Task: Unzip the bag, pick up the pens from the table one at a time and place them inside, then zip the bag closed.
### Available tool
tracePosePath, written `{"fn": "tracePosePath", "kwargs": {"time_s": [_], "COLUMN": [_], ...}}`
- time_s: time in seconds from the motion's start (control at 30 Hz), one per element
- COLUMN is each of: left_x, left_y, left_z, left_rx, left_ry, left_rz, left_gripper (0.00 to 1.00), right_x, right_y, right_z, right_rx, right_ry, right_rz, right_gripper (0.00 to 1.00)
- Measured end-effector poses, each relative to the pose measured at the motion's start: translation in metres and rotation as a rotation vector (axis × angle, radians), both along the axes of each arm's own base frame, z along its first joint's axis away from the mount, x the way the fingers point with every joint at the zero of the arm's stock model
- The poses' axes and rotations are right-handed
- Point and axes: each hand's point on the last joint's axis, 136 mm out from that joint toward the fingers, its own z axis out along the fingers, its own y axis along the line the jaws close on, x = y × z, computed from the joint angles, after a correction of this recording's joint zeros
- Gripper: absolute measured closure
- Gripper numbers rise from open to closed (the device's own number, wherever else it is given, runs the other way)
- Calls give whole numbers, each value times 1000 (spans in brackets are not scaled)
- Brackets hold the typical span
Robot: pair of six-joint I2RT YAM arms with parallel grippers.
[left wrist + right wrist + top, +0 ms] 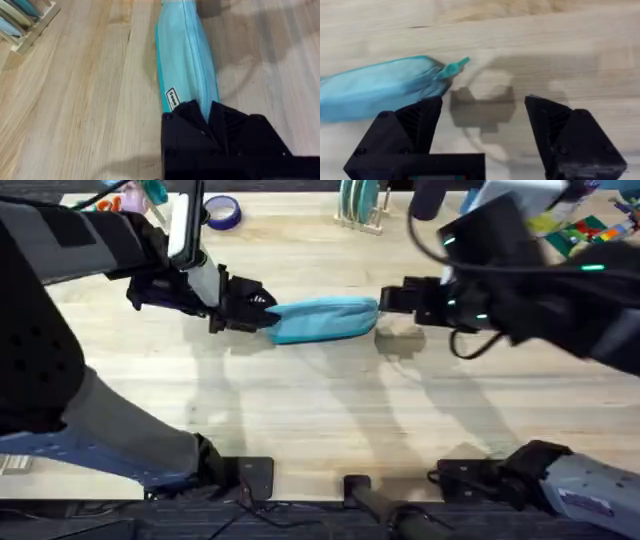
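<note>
The bag (322,319) lies flat near the middle of the worktop (320,420), its long axis running left to right. The left gripper (268,316) has its jaws pinched together on the bag's left end, beside a small label (172,99). The right gripper (385,301) hovers just off the bag's right end, jaws spread wide and holding nothing; the zipper pull (454,68) sticks out from that end.
</note>
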Motion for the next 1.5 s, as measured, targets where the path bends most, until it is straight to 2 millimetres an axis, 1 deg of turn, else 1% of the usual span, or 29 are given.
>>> {"fn": "tracePosePath", "kwargs": {"time_s": [0.07,0.13,0.27,0.3,0.33,0.37,0.4,0.47,0.53,0.57,0.63,0.83,1.03,1.2,1.3,1.37,1.5], "left_x": [0,0,0,0,0,0,0,0,0,0,0,1,-8,-10,-14,-18,-29], "left_y": [0,0,0,0,0,0,1,1,2,2,2,2,2,5,8,11,16], "left_z": [0,0,0,0,0,0,0,0,-1,0,-1,-1,4,31,50,59,72], "left_rx": [0,0,0,0,1,2,3,3,3,3,3,4,-3,44,98,126,174], "left_ry": [0,0,1,0,0,-1,1,1,2,4,3,1,44,-13,-17,5,81], "left_rz": [0,0,0,0,-1,-1,1,3,6,7,8,8,11,47,104,155,261], "left_gripper": [957,957,957,952,920,841,677,398,71,26,9,8,6,6,6,6,5], "right_x": [-7,-16,-40,-43,-46,-47,-48,-49,-49,-49,-49,-49,-49,-49,-49,-49,-49], "right_y": [3,6,10,11,12,12,13,12,11,11,10,10,10,10,10,10,10], "right_z": [19,31,42,45,49,53,57,61,64,63,63,63,63,63,63,63,63], "right_rx": [13,17,13,15,19,21,23,19,13,10,4,0,-1,-1,-3,-3,-3], "right_ry": [-25,-37,-31,-37,-50,-65,-79,-99,-109,-110,-110,-112,-112,-112,-113,-113,-113], "right_rz": [70,149,314,337,362,377,388,400,405,407,411,416,416,416,415,415,415], "right_gripper": [5,5,5,5,5,5,4,5,4,4,4,4,4,4,5,4,4]}}
